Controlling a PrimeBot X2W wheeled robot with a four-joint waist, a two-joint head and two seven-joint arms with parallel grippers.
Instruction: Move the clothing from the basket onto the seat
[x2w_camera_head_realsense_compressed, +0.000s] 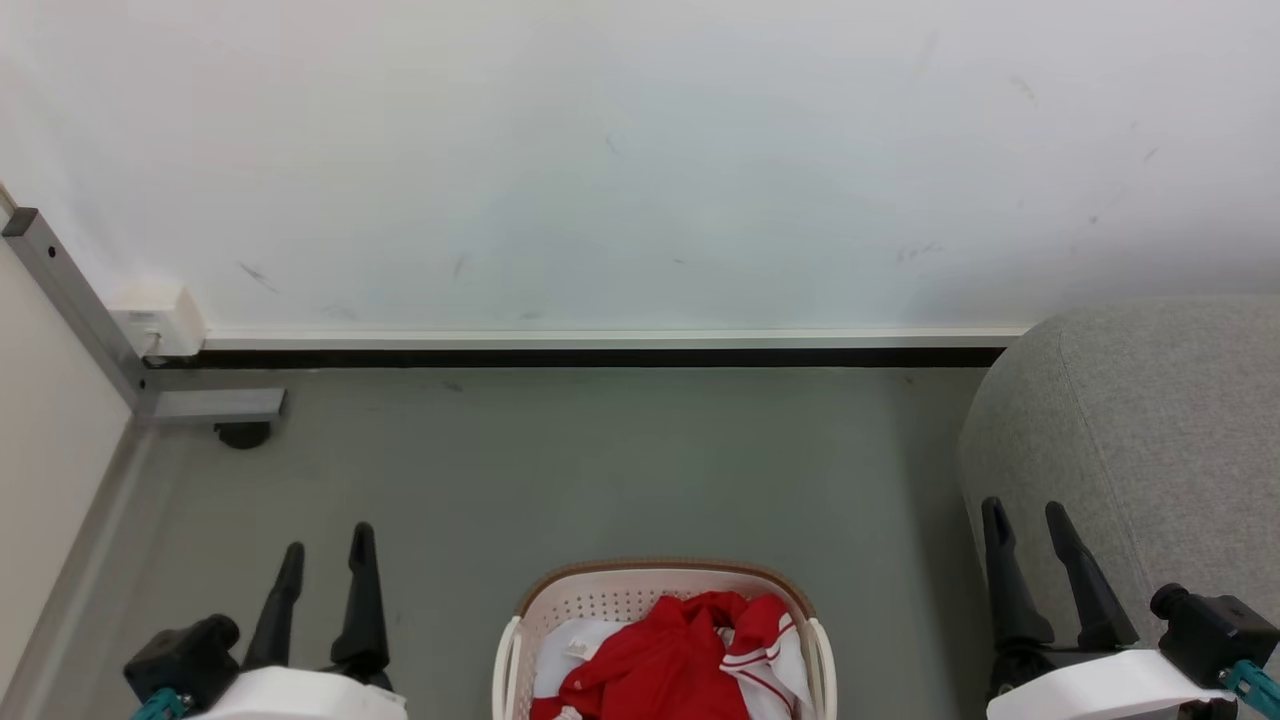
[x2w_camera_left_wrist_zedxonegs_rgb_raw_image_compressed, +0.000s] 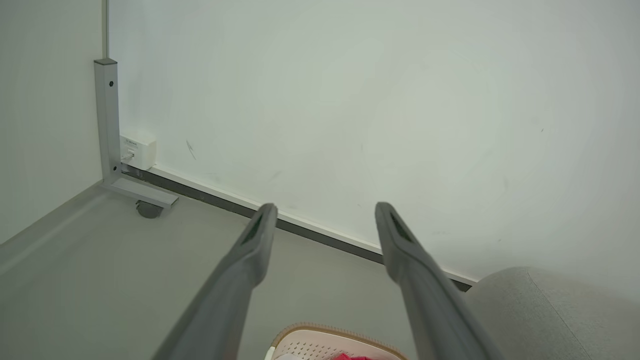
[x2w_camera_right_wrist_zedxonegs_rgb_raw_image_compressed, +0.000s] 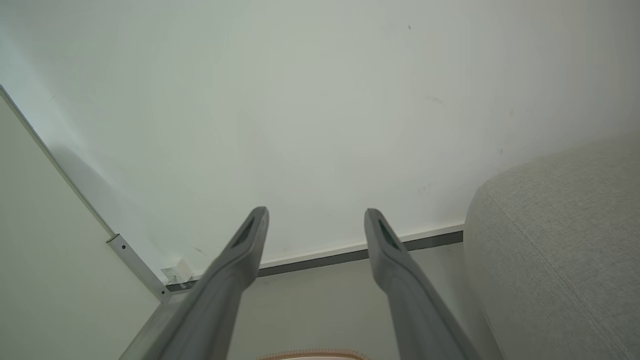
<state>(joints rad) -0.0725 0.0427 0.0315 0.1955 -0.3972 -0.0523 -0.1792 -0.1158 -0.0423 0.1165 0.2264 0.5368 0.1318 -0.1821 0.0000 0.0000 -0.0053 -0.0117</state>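
The red clothing (x2w_camera_head_realsense_compressed: 672, 655) with white panels and striped trim lies bunched inside the cream basket (x2w_camera_head_realsense_compressed: 560, 592), which stands on the floor at the bottom centre of the head view. The grey seat (x2w_camera_head_realsense_compressed: 1150, 430) rises at the right, beside the basket. My left gripper (x2w_camera_head_realsense_compressed: 325, 550) is open at the lower left, apart from the basket, nothing between its fingers. My right gripper (x2w_camera_head_realsense_compressed: 1027, 512) is open at the lower right, in front of the seat's rounded end. The left wrist view catches the basket's rim (x2w_camera_left_wrist_zedxonegs_rgb_raw_image_compressed: 325, 330) and a sliver of red clothing (x2w_camera_left_wrist_zedxonegs_rgb_raw_image_compressed: 350, 357) between my left gripper (x2w_camera_left_wrist_zedxonegs_rgb_raw_image_compressed: 325, 207).
A white wall with a dark baseboard (x2w_camera_head_realsense_compressed: 600, 357) runs across the back. A grey metal post with a foot and caster (x2w_camera_head_realsense_compressed: 243, 433) stands in the left corner beside a white socket box (x2w_camera_head_realsense_compressed: 160, 322). Grey floor (x2w_camera_head_realsense_compressed: 600, 470) lies open ahead of the basket.
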